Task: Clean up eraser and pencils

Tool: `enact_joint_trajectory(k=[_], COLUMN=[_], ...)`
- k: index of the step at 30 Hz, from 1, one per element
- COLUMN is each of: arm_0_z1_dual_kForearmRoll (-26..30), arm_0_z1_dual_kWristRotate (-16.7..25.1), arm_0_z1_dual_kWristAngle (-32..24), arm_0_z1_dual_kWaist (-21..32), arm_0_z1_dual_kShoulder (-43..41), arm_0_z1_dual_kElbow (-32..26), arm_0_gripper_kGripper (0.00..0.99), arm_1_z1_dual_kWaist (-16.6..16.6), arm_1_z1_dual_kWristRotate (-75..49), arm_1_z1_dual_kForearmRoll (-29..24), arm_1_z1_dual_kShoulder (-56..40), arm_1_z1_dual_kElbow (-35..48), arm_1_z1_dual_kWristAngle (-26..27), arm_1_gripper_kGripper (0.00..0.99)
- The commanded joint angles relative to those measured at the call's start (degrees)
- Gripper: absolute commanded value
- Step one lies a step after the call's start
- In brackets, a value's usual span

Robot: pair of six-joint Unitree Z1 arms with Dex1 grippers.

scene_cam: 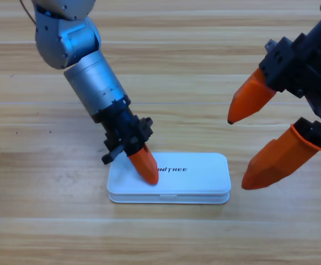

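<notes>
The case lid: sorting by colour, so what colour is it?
White, with dark lettering, on the closed case; seen in the high view.

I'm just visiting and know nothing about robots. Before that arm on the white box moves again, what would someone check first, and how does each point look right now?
1. White case lid down: ok, it looks closed and flat on the wooden table.
2. Eraser and pencils out of sight: ok, none lie on the table; whether they are inside the case, cannot tell.
3. Left gripper placement: ok, its orange tip rests on the lid's left part.
4. Left gripper free of any object: cannot tell, only one jaw shows.
5. Right gripper out of the way: ok, it waits open to the right of the case, holding nothing.
</notes>
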Motion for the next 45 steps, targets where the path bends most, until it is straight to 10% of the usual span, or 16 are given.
enact_joint_trajectory(k=[1, 20, 35, 36, 39, 45], arm_0_z1_dual_kForearmRoll=[-1.8, -6.8, 4.9, 4.9, 3.6, -2.7], arm_0_z1_dual_kWristRotate=[-1.0, -3.3, -5.7, -6.1, -7.4, -10.4], arm_0_z1_dual_kWristAngle=[1.8, 4.4, 9.1, 9.1, 9.1, 8.1], arm_0_z1_dual_kWaist=[-1.9, -3.2, -8.7, -9.7, -11.5, -11.7], arm_0_z1_dual_kShoulder=[3.1, 2.8, -43.5, -44.6, -46.2, -47.1], arm_0_z1_dual_kElbow=[1.5, 4.7, 17.0, 18.4, 21.9, 26.0], arm_0_gripper_kGripper=[0.0, 0.0, 0.0, 0.041, 0.905, 0.99], arm_1_z1_dual_kWaist=[1.2, 1.2, 1.2, 1.2, 1.2, 1.2], arm_1_z1_dual_kWristRotate=[0.5, 0.6, 0.8, 0.8, 0.9, 0.9], arm_1_z1_dual_kForearmRoll=[-0.5, -0.5, -0.5, -0.5, -0.5, -0.5], arm_1_z1_dual_kShoulder=[0.9, 0.4, 0.4, 0.3, 0.3, 0.1], arm_1_z1_dual_kElbow=[1.0, 0.8, 0.5, 0.5, 0.5, 0.5], arm_1_z1_dual_kWristAngle=[1.0, 1.0, 0.8, 0.7, 0.6, 0.6], arm_1_gripper_kGripper=[0.989, 0.989, 0.989, 0.989, 0.989, 0.989])
